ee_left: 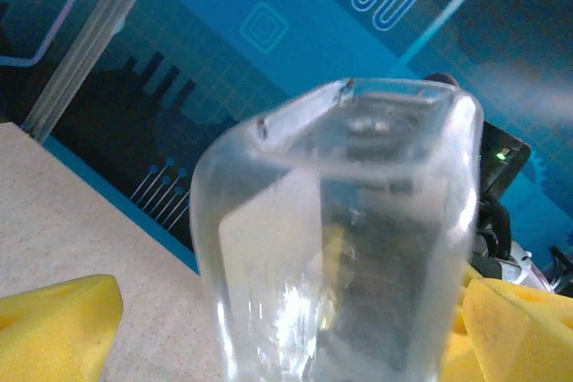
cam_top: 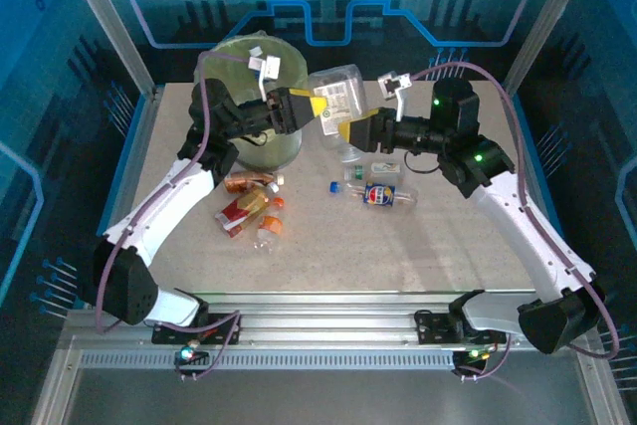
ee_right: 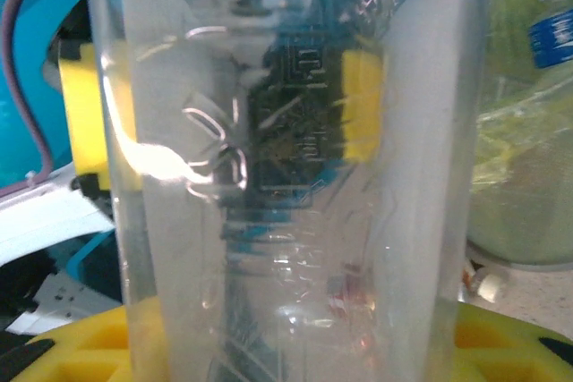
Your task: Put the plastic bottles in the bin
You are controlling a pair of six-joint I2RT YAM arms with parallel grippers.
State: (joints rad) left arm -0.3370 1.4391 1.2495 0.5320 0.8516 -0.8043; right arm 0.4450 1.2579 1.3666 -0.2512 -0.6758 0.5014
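Top external view: we count two arms, one bin (cam_top: 234, 59) at the far left of the table (cam_top: 398, 256), and one large clear bottle (cam_top: 343, 95) raised just right of the bin, between the two grippers. The right gripper (cam_top: 347, 132) is clamped on this bottle. The left gripper (cam_top: 320, 109) stands wide, its two yellow fingers (ee_left: 54, 324) on either side of the bottle. On the table we count three loose bottles (cam_top: 246, 208) beside the left arm and at least two nearer the middle, one of them a blue-labelled bottle (cam_top: 386, 195). Right wrist view: one binned bottle (ee_right: 555, 29) shows through the bin wall.
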